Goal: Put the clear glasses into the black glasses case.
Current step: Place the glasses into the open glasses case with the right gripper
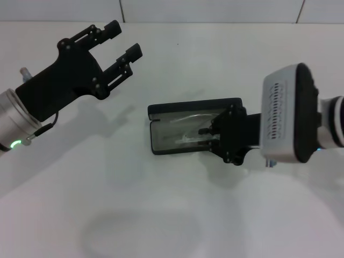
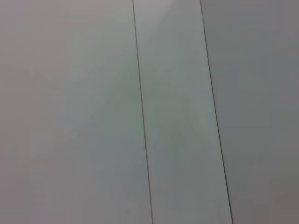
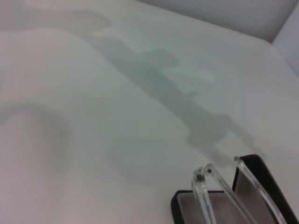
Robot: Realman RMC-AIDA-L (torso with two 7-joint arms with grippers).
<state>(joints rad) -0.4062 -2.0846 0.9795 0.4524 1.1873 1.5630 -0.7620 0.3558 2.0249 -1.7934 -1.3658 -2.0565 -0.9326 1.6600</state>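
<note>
Lowering clear glasses [image 1: 188, 134] lengthwise into open black glasses case [image 1: 193, 107], R gripper [image 1: 212, 135] clamped on them at case's right end; L gripper [image 1: 119, 51] spread, idle, well apart.

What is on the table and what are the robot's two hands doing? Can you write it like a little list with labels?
table: white table
case: black glasses case, lying open near the middle of the table
glasses: clear glasses, over the open case, arms sticking out past its edge in the right wrist view
right hand: right gripper, at the open case with the glasses
left hand: left gripper, open, empty, raised off to the left, away from the case
job done: not yet, case not closed
</note>
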